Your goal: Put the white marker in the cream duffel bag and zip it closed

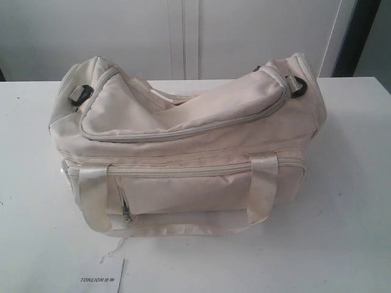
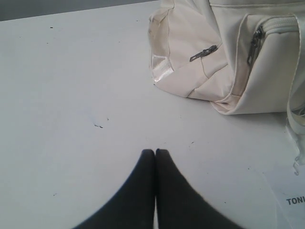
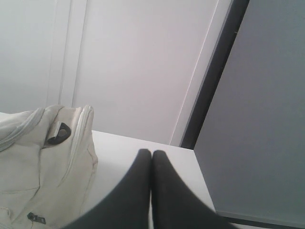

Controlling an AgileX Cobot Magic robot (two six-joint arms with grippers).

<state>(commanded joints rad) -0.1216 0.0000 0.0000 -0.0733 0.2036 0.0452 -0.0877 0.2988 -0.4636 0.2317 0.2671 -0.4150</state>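
White table (image 1: 354,183), pale cabinet doors (image 1: 183,36) behind it, dark vertical strip (image 3: 214,95) off to the right side. The cream duffel bag (image 1: 183,152) sits mid-table. Its long axis runs left-right across the exterior view, with the right end a touch further back, and the front face is toward the camera. Fabric is matte cream and soft, and the top panel sags into a crease. The curved top zipper (image 1: 183,131) traces the front edge of that panel from end to end. It reads closed along the visible run; can't tell on the far side. There's a black ring at each end: left (image 1: 79,94), right (image 1: 298,85). Two shiny cream straps (image 1: 91,195) drop down the front and loop under the front zip pocket (image 1: 183,192), whose metal pull (image 1: 126,210) hangs at the pocket's left edge. A white TONLION card (image 1: 104,278) lies on the table just in front of the bag's left half, on a thin string. The left gripper (image 2: 155,152) has its fingers pressed together with nothing between them. It's over bare table, apart from the bag's end panel, with the card near its side. The right gripper (image 3: 151,153) is also pinched shut and holding nothing. It's beside the bag's ringed end, near the table's corner.
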